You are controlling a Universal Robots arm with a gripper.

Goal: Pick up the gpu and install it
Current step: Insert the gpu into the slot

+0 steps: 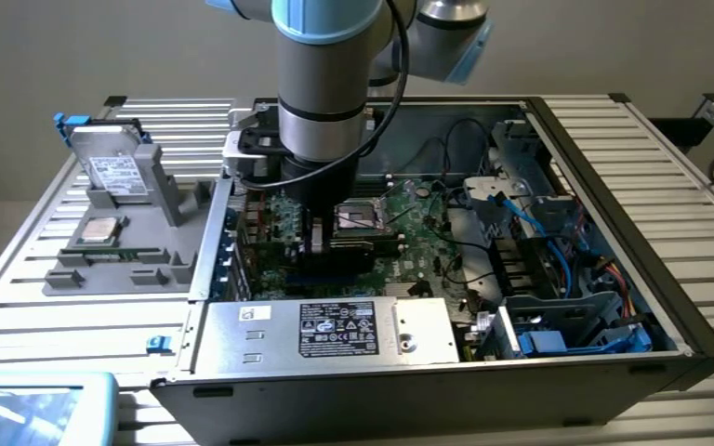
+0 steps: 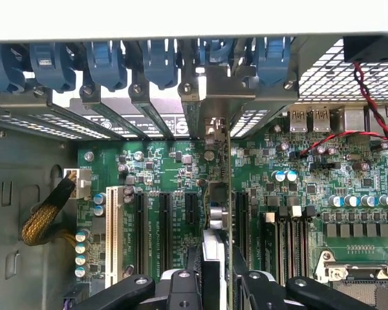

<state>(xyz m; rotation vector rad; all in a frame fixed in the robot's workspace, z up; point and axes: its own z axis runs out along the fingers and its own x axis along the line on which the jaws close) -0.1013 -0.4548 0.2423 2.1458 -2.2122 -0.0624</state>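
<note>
The gpu (image 2: 215, 213) stands on edge over the black expansion slots of the green motherboard (image 2: 161, 168), its silver end bracket (image 2: 209, 97) up against the case's rear slot openings. My gripper (image 2: 216, 274) is shut on the gpu, one black finger on each side of the card. In the exterior view the gripper (image 1: 320, 243) reaches down into the open computer case (image 1: 605, 214), and the gpu (image 1: 345, 253) shows as a dark block under it, beside the processor socket (image 1: 363, 218).
A silver power supply (image 1: 332, 330) lies along the case's near side. Blue cables (image 1: 556, 223) and drive cages fill the exterior view's right. A grey fixture (image 1: 122, 260) with a silver drive (image 1: 119, 172) stands left of the case. Blue slot latches (image 2: 103, 61) line the rear.
</note>
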